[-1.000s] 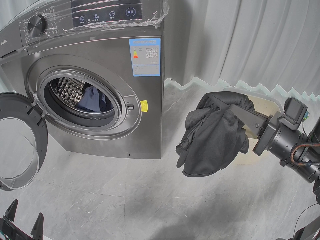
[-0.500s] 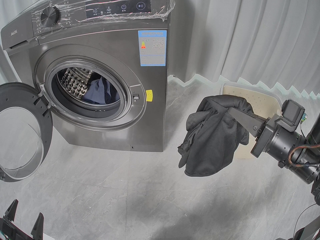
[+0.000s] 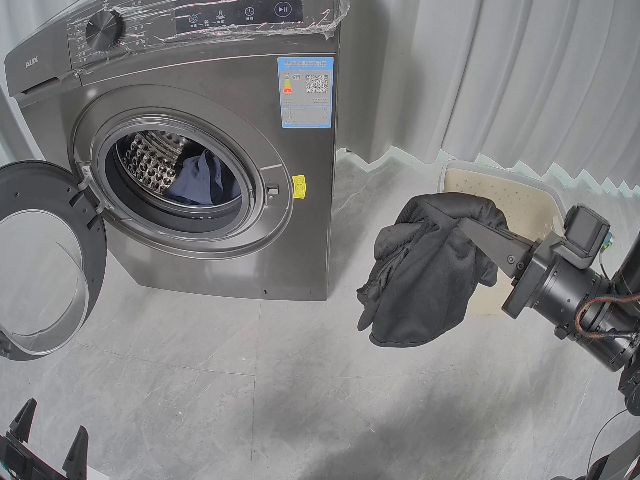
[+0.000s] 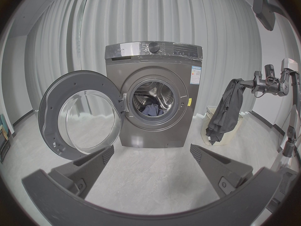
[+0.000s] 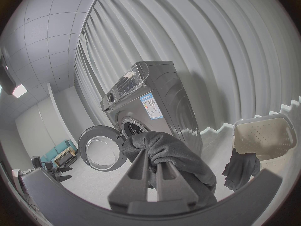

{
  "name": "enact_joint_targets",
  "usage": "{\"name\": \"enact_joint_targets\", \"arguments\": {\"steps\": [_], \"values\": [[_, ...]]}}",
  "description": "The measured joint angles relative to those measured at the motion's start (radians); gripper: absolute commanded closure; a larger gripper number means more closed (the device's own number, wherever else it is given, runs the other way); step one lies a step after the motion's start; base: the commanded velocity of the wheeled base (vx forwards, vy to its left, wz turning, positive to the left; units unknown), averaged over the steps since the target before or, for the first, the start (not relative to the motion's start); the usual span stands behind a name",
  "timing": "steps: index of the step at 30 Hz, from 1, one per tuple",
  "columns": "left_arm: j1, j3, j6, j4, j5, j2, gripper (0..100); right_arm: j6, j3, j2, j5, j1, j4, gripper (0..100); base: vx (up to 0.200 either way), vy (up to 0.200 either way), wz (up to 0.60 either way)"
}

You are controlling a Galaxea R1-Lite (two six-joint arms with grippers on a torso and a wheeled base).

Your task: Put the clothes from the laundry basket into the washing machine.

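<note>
Two claws were yours to mind. The left claw (image 3: 53,421) sat low near the floor with its fingers spread and nothing between them, well short of the open door (image 3: 33,181), and I judged it best parked there, out of the way. Your step in hand looked to be the carry to the washing machine (image 3: 220,75), whose round mouth stood unobstructed with a blue garment (image 3: 200,178) lying in the drum. To do it well, you likely needed to bring the load across to the mouth's height. You would then lead in with the hanging tail so it neither dragged on the floor nor caught on the door seal, and push well inside before letting go. The black garment (image 3: 420,281) hung in the air, well apart from the machine. It was a dark, soft, finely textured cloth, bunched over the right claw (image 3: 470,227), which was clamped on its upper fold. A limp end drooped lowest toward the machine's side, and the laundry basket (image 3: 527,198) stood just behind. The cloth looked light and floppy, apt to slip from a thin pinch.
</note>
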Motion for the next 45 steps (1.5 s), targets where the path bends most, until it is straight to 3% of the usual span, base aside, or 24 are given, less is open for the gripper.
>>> {"name": "enact_joint_targets", "arguments": {"steps": [8, 14, 35, 45], "values": [[0.000, 0.000, 0.000, 0.000, 0.000, 0.000, 0, -0.001, 0.003, 0.005, 0.002, 0.000, -0.003, 100, -0.200, 0.000, 0.00], [0.000, 0.000, -0.002, 0.000, 0.000, 0.001, 0, -0.001, 0.001, 0.012, 0.002, 0.000, -0.004, 100, 0.000, 0.000, 0.00], [0.000, 0.000, -0.002, 0.000, 0.000, 0.002, 0, -0.019, -0.002, 0.032, 0.002, 0.002, -0.038, 100, 0.000, 0.200, 0.00], [0.001, 0.000, -0.002, 0.000, 0.000, 0.002, 0, -0.010, -0.001, 0.044, 0.001, 0.006, -0.040, 100, 0.000, 0.020, 0.00]]}}
